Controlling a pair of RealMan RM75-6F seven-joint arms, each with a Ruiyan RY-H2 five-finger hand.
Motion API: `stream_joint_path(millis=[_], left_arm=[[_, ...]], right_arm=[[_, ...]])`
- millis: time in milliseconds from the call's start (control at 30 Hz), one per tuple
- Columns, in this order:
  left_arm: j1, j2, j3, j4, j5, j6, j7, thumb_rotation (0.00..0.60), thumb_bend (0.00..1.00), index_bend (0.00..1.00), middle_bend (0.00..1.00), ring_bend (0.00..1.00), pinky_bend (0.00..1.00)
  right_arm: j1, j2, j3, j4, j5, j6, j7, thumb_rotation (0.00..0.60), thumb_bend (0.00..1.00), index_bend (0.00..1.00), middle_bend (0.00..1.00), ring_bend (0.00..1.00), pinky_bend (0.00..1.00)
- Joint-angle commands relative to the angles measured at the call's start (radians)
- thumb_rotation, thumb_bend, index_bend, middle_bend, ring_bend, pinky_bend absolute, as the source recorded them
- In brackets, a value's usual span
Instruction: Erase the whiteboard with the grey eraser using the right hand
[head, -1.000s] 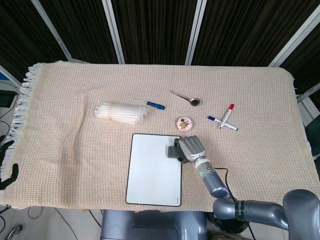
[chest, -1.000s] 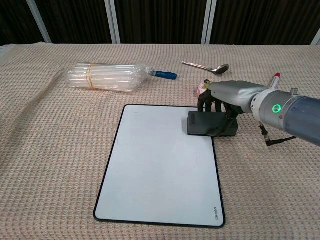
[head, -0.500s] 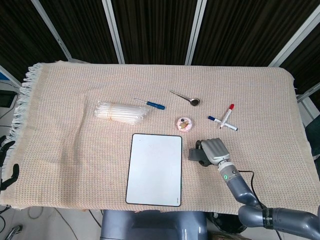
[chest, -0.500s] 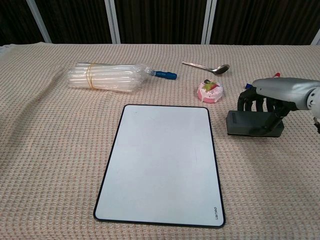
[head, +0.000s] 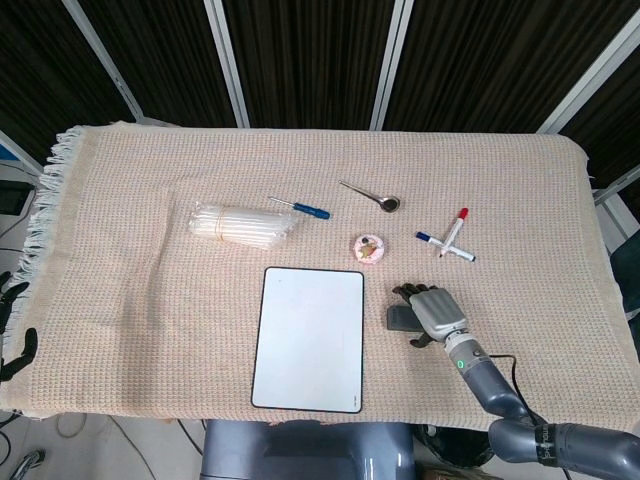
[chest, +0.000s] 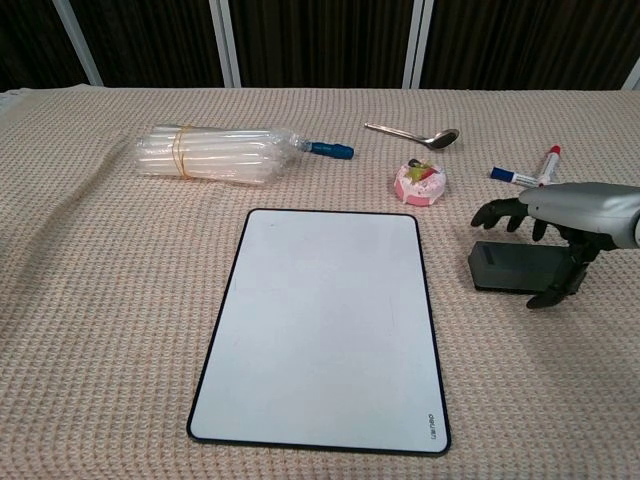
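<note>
The whiteboard (head: 308, 338) (chest: 325, 320) lies flat near the table's front edge, its surface plain white. To its right the grey eraser (head: 399, 319) (chest: 508, 268) rests on the cloth, off the board. My right hand (head: 435, 315) (chest: 565, 210) hovers over the eraser's right part with fingers spread and the thumb down beside it; it grips nothing. At the far left edge of the head view, beside the table, dark fingers of my left hand (head: 12, 325) show, apart and holding nothing.
A clear plastic bundle (head: 240, 224) (chest: 215, 153), a blue-handled screwdriver (head: 305, 208), a spoon (head: 375, 195) and a small pink round object (head: 368, 246) (chest: 420, 183) lie behind the board. Two markers (head: 450, 240) (chest: 530, 172) lie crossed behind my right hand.
My right hand carried the eraser off the whiteboard's upper right corner to the cloth on the right, then let it go and spread its fingers.
</note>
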Motion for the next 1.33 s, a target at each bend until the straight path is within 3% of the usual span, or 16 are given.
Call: stream_joint_path(millis=[33,300,467,567,700,967,1100,1333], left_arm=[[0.0,0.001,0.0,0.0,0.0,-0.001,0.0,0.6,0.48,0.14,0.01,0.0,0.03],[0.0,0.001,0.001,-0.001,0.001,-0.002,0.0,0.6,0.48,0.14,0.01,0.0,0.03],[-0.002,-0.001,0.0,-0.001,0.001,-0.002,0.003,0.6,0.48,0.14,0.01,0.0,0.03],[-0.002,-0.002,0.002,-0.001,0.003,-0.003,0.006,0.6,0.48,0.14,0.01,0.0,0.03],[-0.001,-0.004,0.001,-0.002,0.006,0.002,0.007,0.6,0.48,0.14,0.01,0.0,0.03],[0.002,-0.004,0.001,-0.002,0.012,0.009,0.005,0.6,0.48,0.14,0.01,0.0,0.03],[0.002,-0.007,0.004,-0.001,0.014,0.009,0.009,0.6,0.48,0.14,0.01,0.0,0.03],[0.005,-0.006,0.003,-0.002,0.018,0.018,0.008,0.6,0.48,0.14,0.01,0.0,0.03]], right_arm=[[-0.009,0.023,0.015,-0.035,0.003,0.03,-0.004,0.6,0.12,0.06,0.03,0.05,0.17],[-0.068,0.191,0.018,-0.216,-0.066,0.122,0.023,0.6,0.12,0.06,0.02,0.05,0.16],[-0.154,0.302,-0.014,-0.316,-0.155,0.21,0.103,0.6,0.12,0.05,0.02,0.05,0.16],[-0.232,0.347,-0.059,-0.332,-0.253,0.306,0.13,0.6,0.12,0.05,0.02,0.05,0.15],[-0.359,0.344,-0.118,-0.277,-0.376,0.474,0.165,0.6,0.12,0.05,0.02,0.05,0.15],[-0.531,0.307,-0.139,-0.15,-0.451,0.691,0.242,0.6,0.12,0.03,0.02,0.05,0.15],[-0.579,0.297,-0.13,-0.107,-0.469,0.751,0.25,0.6,0.12,0.02,0.02,0.05,0.15],[-0.604,0.279,-0.105,-0.082,-0.485,0.763,0.222,0.6,0.12,0.01,0.02,0.05,0.15]])
